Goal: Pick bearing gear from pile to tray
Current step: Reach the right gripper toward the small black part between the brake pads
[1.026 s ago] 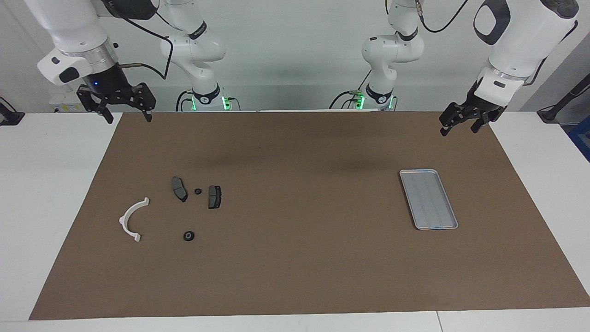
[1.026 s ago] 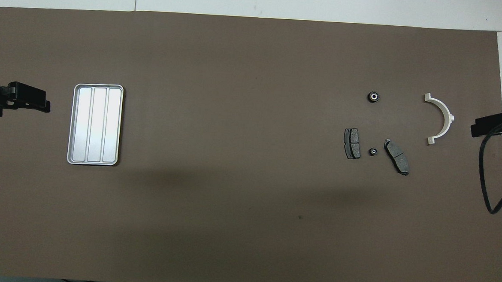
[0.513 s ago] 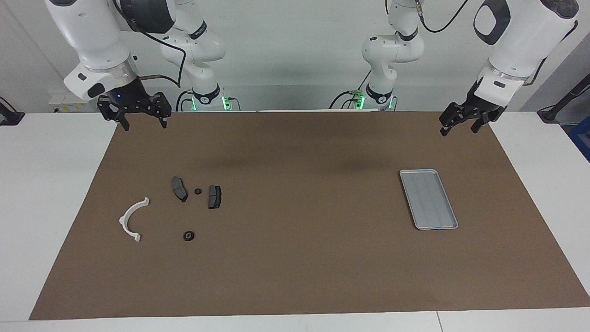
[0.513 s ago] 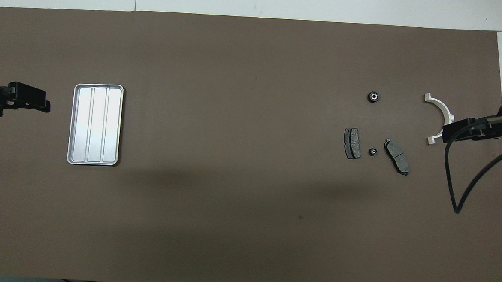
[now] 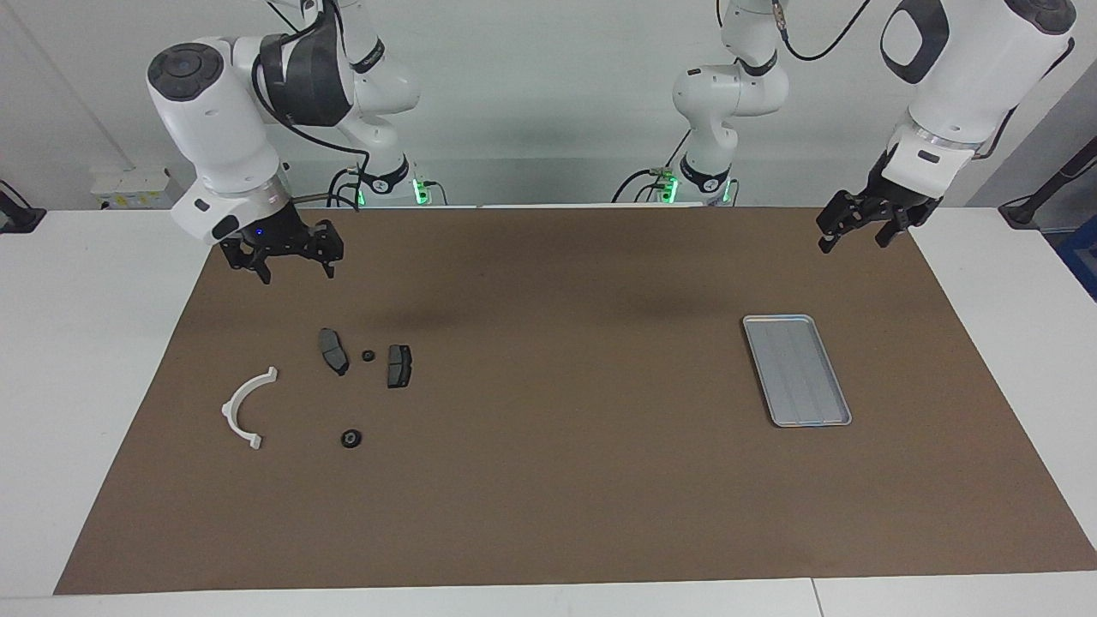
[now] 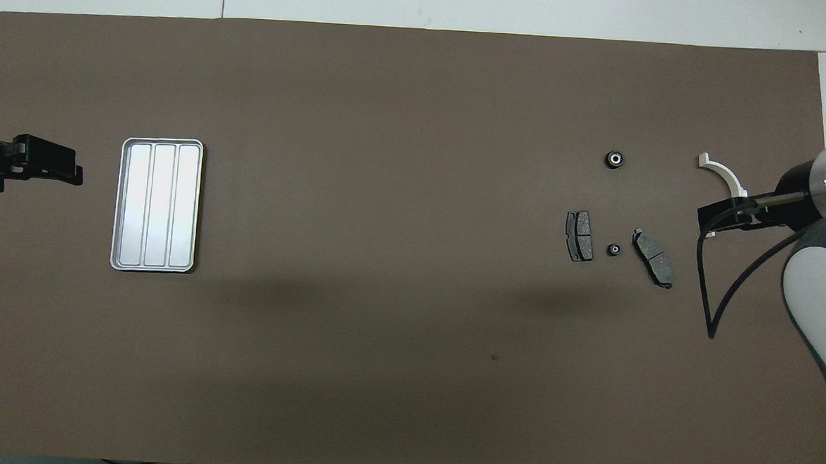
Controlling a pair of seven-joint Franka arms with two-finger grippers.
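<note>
A flat rectangular silver-grey metal tray (image 6: 157, 204) with a smooth sheen lies on a matt brown paper-like table mat (image 6: 379, 329).

no readable text, no labels, no brands, no numbers

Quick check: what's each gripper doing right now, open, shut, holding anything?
Left gripper: open, empty, near the tray's end.
Right gripper: open, empty, above the mat by the pile.

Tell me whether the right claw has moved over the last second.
Yes. The right claw, open, has swung from the mat's corner in over the mat, toward the brake pads.
</note>
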